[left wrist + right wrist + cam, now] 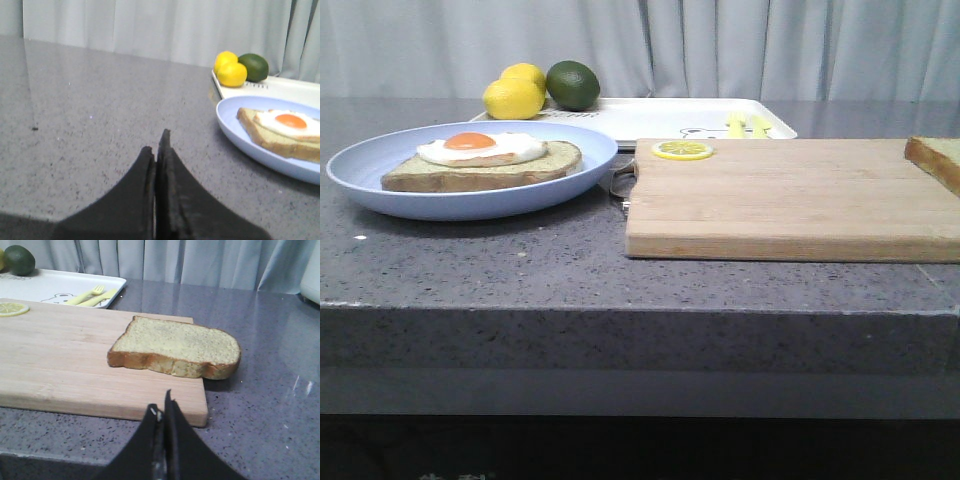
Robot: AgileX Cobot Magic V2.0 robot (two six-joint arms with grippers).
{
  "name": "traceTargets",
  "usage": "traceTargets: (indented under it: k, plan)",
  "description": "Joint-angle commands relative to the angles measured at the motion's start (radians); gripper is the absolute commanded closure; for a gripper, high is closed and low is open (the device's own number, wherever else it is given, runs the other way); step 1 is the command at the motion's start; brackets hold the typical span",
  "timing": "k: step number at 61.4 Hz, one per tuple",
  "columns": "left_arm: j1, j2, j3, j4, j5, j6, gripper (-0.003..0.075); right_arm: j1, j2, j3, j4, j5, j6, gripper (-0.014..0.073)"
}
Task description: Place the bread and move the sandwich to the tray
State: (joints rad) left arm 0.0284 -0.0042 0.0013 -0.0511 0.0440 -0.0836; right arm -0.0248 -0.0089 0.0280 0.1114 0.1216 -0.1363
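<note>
On the grey speckled desk (520, 265), the sandwich (485, 160), toast topped with a fried egg, lies on a light-blue plate (380, 180) at about 9 o'clock in the front view. The white tray (650, 115) sits behind it toward 12 o'clock, carrying two lemons (515, 92), an avocado (572, 85) and small yellow cutlery (748, 124). A wooden cutting board (790, 200) fills the 3 o'clock side, with a lemon slice (682, 150) on its far left corner. The bread (177, 346) lies flat on the board's right end, overhanging the edge.

The left fingers (157, 150) are pressed together, holding nothing, above bare desk beside the plate. The right fingers (161, 407) are likewise closed and empty, near the board's front edge, short of the bread.
</note>
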Motion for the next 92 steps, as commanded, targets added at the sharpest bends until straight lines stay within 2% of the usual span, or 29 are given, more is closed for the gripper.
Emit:
traceTargets:
  k: [1, 7, 16, 26, 38, 46, 53, 59, 64, 69, 74, 78, 83, 92]
  plan:
    - [0.003, -0.019, 0.004, -0.002, -0.184, -0.007, 0.0738, -0.005, -0.020, -0.054, 0.010, -0.085, -0.001, 0.0704]
    - [0.003, -0.017, -0.020, -0.002, -0.251, -0.007, 0.0738, -0.005, -0.015, -0.120, 0.010, -0.063, -0.001, 0.0704]
    - [0.003, 0.043, -0.127, 0.004, -0.187, -0.007, 0.0738, -0.005, 0.041, -0.268, 0.010, 0.011, -0.001, 0.0704]
    - [0.003, 0.269, -0.299, 0.036, -0.044, -0.007, 0.0738, -0.005, 0.247, -0.442, 0.010, 0.089, -0.001, 0.0704]
    - [0.003, 0.584, -0.450, 0.087, -0.038, -0.007, 0.0738, -0.004, 0.480, -0.562, 0.011, 0.107, -0.001, 0.0704]
    - [0.003, 0.684, -0.493, 0.087, -0.038, -0.007, 0.0738, -0.004, 0.533, -0.569, 0.011, 0.080, -0.001, 0.0696]
    - [0.003, 0.706, -0.496, 0.085, -0.079, -0.007, 0.0737, -0.004, 0.534, -0.569, 0.011, 0.076, -0.001, 0.0604]
    - [0.003, 0.707, -0.496, 0.085, -0.099, -0.007, 0.0722, -0.004, 0.534, -0.569, 0.011, 0.076, -0.001, 0.0429]
    - [0.003, 0.707, -0.496, 0.085, -0.120, -0.007, 0.0636, -0.004, 0.534, -0.569, 0.011, 0.076, -0.001, 0.0237]
    - [0.003, 0.707, -0.496, 0.085, -0.140, -0.007, 0.0459, -0.004, 0.534, -0.569, 0.011, 0.072, -0.001, 0.0090]
    - [0.003, 0.709, -0.496, 0.085, -0.153, -0.007, 0.0251, -0.004, 0.534, -0.569, 0.011, 0.071, -0.001, 0.0009]
    - [0.003, 0.712, -0.496, 0.085, -0.160, -0.007, 0.0122, -0.004, 0.534, -0.569, 0.011, 0.071, -0.001, -0.0001]
    - [0.003, 0.712, -0.496, 0.085, -0.162, -0.007, 0.0064, -0.005, 0.543, -0.572, 0.016, 0.068, -0.001, -0.0001]
    - [0.003, 0.712, -0.496, 0.085, -0.162, -0.007, 0.0069, -0.046, 0.704, -0.697, 0.033, 0.173, 0.006, -0.0001]
